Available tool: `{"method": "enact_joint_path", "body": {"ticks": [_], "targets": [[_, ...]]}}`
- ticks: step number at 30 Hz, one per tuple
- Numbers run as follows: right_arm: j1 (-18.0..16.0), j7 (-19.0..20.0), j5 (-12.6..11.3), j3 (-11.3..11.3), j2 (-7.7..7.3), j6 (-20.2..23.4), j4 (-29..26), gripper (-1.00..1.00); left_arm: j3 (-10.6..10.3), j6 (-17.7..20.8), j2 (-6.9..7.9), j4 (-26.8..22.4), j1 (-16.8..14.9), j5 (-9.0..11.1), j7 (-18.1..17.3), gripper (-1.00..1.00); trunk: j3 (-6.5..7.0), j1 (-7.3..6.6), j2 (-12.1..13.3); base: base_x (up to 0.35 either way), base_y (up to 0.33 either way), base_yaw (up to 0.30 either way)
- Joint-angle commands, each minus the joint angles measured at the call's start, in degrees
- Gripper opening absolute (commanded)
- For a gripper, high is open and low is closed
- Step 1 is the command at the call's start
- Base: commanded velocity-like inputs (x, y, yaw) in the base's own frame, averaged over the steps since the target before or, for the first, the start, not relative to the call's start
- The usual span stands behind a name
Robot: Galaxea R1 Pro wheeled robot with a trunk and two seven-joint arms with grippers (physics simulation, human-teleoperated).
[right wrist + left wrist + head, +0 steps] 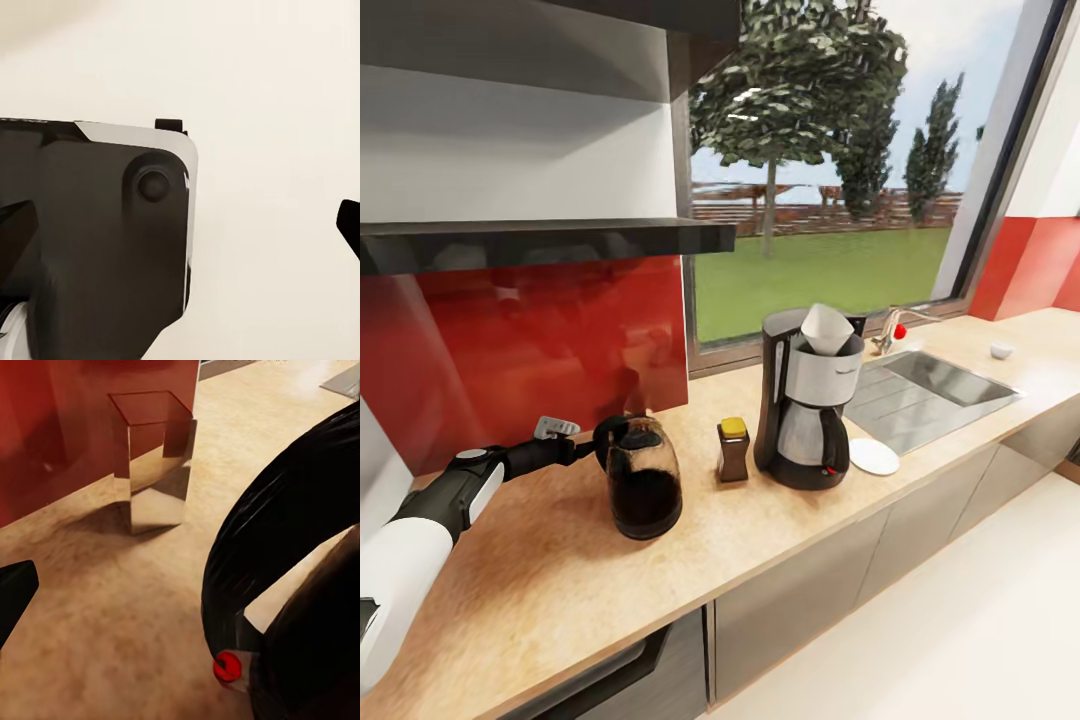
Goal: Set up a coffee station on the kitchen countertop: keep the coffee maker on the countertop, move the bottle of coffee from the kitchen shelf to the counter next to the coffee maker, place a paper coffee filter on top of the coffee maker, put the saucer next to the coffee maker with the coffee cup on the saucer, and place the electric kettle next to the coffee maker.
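One each on the kitchen countertop: electric kettle, bottle of coffee, coffee maker, saucer. Left gripper reaches level to the kettle handle; grip state unclear.

We see a speckled, matt wood-look countertop with a brushed steel sink at right. The red backsplash at left is glossy and mirror-like. The kettle is smooth dark glass; the filter is white paper.
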Motion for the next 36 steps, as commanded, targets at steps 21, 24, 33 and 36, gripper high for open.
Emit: {"method": "enact_joint_path", "body": {"ticks": [21, 24, 33, 36], "targets": [[0.0, 0.2, 0.3, -0.5, -0.08, -0.2, 0.0, 1.0, -0.3, 0.4, -0.71, 0.0, 0.0, 0.3, -0.1, 1.0, -0.13, 0.04, -0.1, 0.027, 0.0, 0.0], [0.0, 0.2, 0.3, -0.5, -0.08, -0.2, 0.0, 1.0, -0.3, 0.4, -0.72, 0.0, 0.0, 0.3, -0.1, 1.0, -0.13, 0.04, -0.1, 0.083, -0.015, 0.0], [0.0, 0.2, 0.3, -0.5, -0.08, -0.2, 0.0, 1.0, -0.3, 0.4, -0.72, 0.0, 0.0, 0.4, -0.1, 1.0, -0.13, 0.04, -0.1, 0.042, -0.008, 0.0], [0.0, 0.2, 0.3, -0.5, -0.08, -0.2, 0.0, 1.0, -0.3, 0.4, -0.72, -0.1, 0.0, 0.4, -0.1, 1.0, -0.13, 0.04, -0.1, 0.001, 0.0, 0.0]]}}
